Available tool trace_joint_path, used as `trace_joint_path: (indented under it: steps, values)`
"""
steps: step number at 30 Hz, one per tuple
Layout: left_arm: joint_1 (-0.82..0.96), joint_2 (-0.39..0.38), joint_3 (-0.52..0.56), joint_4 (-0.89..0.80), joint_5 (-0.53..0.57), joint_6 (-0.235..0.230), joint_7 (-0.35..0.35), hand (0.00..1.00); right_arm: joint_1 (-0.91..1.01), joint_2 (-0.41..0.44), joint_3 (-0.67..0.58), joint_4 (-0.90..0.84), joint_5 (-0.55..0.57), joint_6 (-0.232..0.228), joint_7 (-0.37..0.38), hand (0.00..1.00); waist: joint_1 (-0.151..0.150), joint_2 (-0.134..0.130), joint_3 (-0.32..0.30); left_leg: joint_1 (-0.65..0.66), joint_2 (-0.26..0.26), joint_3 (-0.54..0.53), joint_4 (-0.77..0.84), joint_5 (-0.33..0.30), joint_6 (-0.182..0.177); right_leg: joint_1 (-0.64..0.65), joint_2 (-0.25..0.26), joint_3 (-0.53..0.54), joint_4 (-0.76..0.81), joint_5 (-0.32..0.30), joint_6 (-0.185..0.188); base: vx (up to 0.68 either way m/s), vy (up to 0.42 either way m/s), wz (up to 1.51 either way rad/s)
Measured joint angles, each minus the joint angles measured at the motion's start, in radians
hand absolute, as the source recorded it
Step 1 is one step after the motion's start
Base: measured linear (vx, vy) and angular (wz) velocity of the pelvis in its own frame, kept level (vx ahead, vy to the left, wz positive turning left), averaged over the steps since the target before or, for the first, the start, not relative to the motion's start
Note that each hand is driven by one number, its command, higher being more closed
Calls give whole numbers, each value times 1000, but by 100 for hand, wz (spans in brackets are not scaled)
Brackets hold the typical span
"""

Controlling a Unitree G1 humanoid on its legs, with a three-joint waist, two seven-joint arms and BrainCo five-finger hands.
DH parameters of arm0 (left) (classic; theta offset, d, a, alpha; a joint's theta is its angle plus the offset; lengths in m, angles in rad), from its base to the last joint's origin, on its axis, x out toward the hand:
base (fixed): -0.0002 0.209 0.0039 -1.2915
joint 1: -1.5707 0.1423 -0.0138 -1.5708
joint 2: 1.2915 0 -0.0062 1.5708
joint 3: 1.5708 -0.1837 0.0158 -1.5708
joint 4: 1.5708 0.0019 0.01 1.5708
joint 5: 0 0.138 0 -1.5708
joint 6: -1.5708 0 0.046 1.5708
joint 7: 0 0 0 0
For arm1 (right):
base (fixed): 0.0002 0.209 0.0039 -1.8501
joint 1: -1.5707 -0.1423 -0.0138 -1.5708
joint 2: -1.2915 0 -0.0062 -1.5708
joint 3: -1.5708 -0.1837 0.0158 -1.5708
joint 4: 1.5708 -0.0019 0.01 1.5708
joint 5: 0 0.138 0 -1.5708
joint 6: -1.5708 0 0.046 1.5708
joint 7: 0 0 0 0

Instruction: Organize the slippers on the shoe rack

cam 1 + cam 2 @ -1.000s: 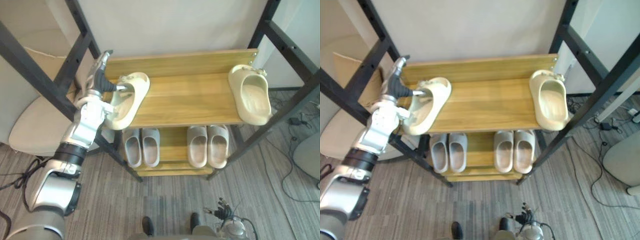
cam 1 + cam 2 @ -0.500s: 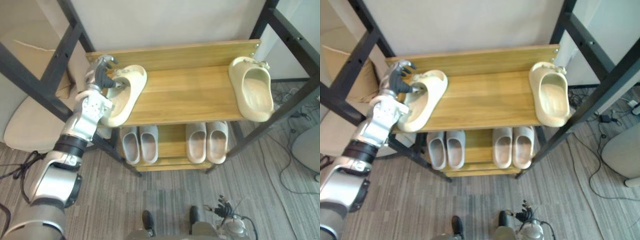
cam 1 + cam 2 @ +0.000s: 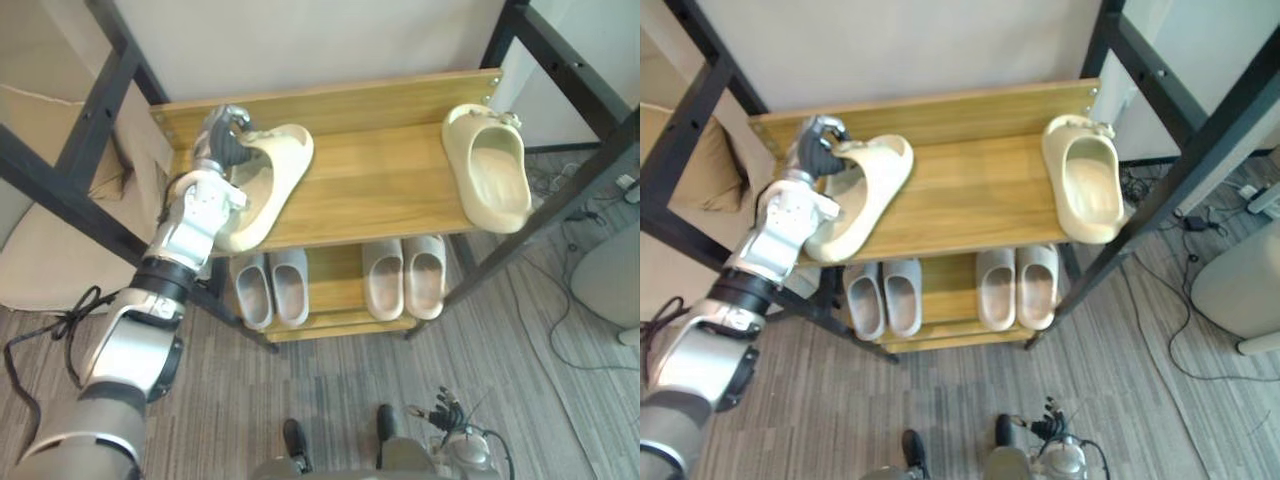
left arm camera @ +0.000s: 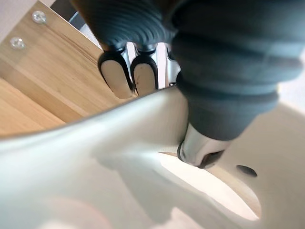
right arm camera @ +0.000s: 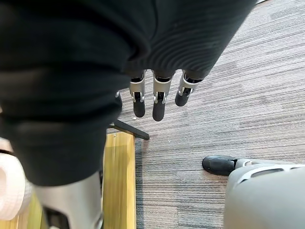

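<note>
Slipper (image 3: 262,200) on top shelf (image 3: 380,185); left hand (image 3: 222,140) clasps it.

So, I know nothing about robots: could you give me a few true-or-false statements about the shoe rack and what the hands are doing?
1. The left hand grips the cream slipper at the left end of the top shelf. True.
2. The other cream slipper lies on the floor. False: it sits at the top shelf's right end.
3. Four grey slippers stand on the lower shelf. True.
4. The right hand holds a slipper. False: its fingers hang straight above the carpet, holding nothing.
</note>
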Motion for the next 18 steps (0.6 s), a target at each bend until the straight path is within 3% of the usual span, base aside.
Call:
trace_joint_path:
  steps: [12, 18]
  values:
    - [-23, -86, -33, 6, -20, 1, 34, 100, 1, -1, -26, -6, 3, 0, -3, 0, -7, 22, 9, 15, -1, -2, 0, 0, 0, 14, -1, -5, -2, 1, 1, -2, 0, 0]
    - [-90, -169, -73, 7, -19, 5, 40, 100, 11, -5, -27, -39, 9, 0, -6, 0, -10, 31, 15, -8, -6, -2, 8, 0, 1, -7, -7, 11, 7, 3, 5, -1, 1, -1]
